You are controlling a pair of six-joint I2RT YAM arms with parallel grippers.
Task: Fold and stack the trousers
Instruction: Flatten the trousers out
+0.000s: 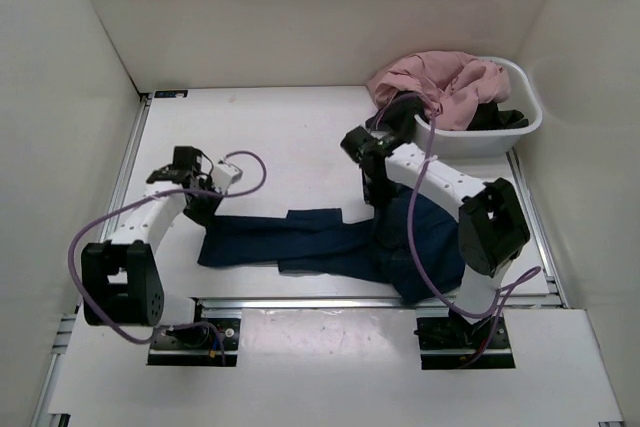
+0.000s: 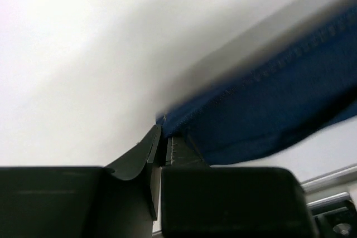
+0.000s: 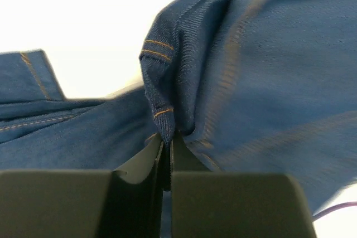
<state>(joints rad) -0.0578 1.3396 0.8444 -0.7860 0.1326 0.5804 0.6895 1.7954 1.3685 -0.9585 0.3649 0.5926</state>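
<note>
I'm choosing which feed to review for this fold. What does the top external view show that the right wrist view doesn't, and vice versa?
Only top external: the trousers stretched across the table, the left gripper at one end, and the tub holding a pink garment. Only right wrist: orange stitching and a denim fold pinched in the shut right gripper. Both: the dark blue trousers and the right gripper.

Both your arms are bent forward and low.
Your left pincer (image 2: 162,135) and right pincer (image 3: 167,137) each clamp tight on the jeans (image 3: 268,71).
</note>
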